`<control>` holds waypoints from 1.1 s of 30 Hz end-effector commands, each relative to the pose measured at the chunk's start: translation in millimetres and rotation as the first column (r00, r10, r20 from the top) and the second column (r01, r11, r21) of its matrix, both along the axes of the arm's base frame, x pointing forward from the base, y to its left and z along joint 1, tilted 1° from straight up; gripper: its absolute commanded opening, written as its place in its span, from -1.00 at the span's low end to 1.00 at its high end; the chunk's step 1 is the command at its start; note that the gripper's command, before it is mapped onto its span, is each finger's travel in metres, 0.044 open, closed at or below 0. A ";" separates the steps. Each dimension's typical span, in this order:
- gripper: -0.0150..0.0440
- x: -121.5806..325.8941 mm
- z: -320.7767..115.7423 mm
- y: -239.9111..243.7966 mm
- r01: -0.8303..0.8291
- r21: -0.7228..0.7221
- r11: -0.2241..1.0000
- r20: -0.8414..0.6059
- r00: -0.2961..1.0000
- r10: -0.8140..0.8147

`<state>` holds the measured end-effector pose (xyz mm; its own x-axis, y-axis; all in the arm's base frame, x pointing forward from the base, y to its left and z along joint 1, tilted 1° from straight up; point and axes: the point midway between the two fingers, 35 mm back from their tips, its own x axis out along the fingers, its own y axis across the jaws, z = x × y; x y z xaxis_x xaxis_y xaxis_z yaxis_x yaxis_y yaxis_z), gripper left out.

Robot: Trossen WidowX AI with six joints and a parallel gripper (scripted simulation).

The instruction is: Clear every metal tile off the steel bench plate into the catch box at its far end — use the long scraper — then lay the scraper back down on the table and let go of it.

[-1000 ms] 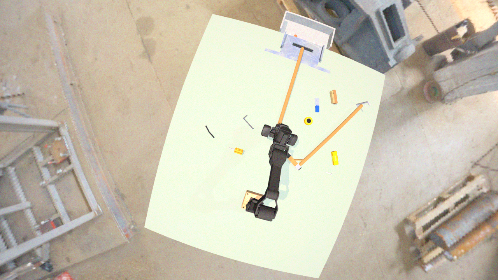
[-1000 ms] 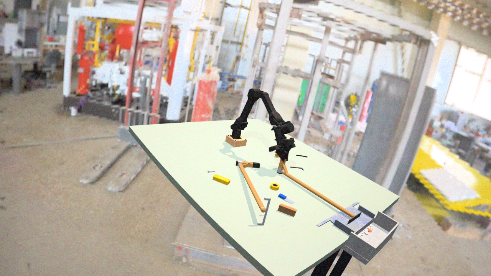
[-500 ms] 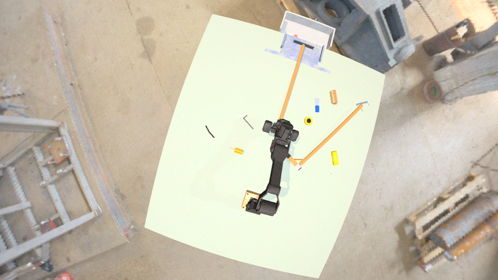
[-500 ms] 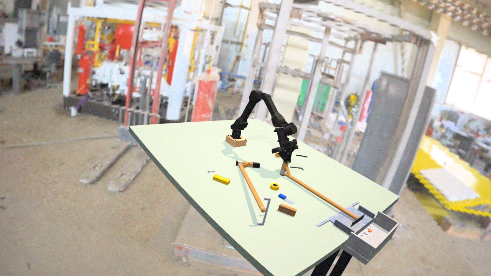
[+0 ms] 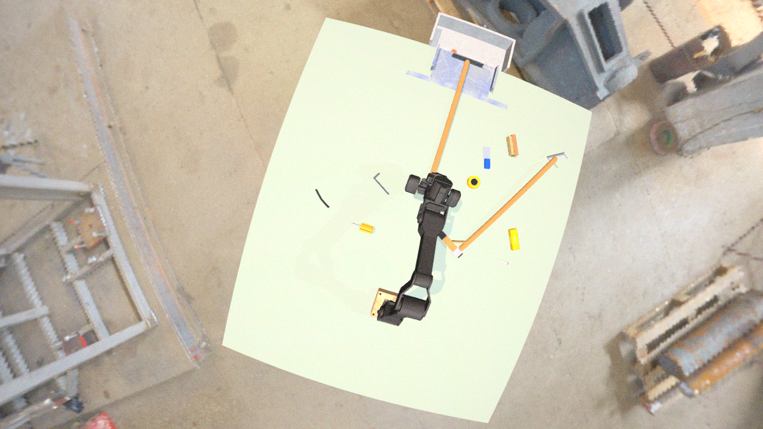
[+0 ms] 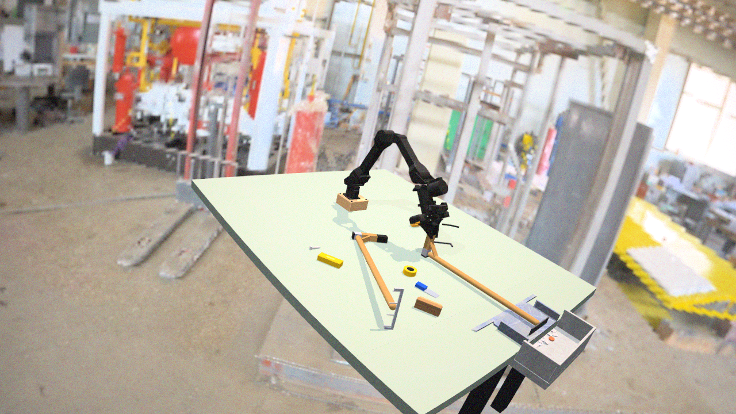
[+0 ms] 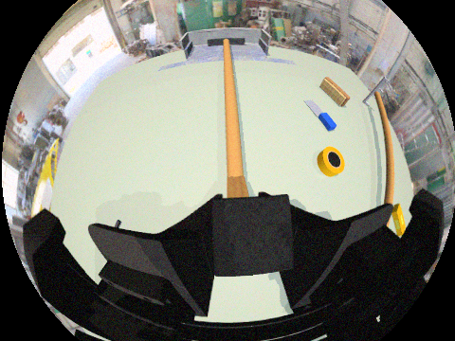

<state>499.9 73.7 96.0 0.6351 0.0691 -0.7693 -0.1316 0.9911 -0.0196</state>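
Note:
My gripper (image 6: 431,234) (image 7: 241,199) is shut on the upright black-topped grip of the long scraper (image 5: 450,117) (image 6: 478,283) (image 7: 231,109). Its wooden shaft reaches forward to the steel bench plate (image 5: 442,69) (image 6: 508,318) (image 7: 204,53). Its black blade (image 5: 478,64) (image 6: 539,325) is at the plate's far edge, beside the catch box (image 5: 477,26) (image 6: 535,363). In the box, the exterior view shows an orange disc (image 6: 551,338) and several small pale pieces. I see no tile on the visible plate; the blade and shaft hide a little of it.
A second long wooden tool (image 5: 506,205) (image 6: 375,272) with a hooked metal head lies to the right. Near it are a yellow tape roll (image 5: 473,182), a blue-handled blade (image 5: 486,162), a brush (image 5: 512,145) and a yellow block (image 5: 513,239). A screwdriver (image 5: 366,228) and hex key (image 5: 381,183) lie left.

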 end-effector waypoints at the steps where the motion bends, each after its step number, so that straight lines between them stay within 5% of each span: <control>1: -0.49 8.1 5.1 1.6 -0.003 0.003 1.000 0.017 1.000 0.003; 33: -0.49 13.0 3.0 2.3 -0.001 0.002 1.000 0.009 1.000 0.001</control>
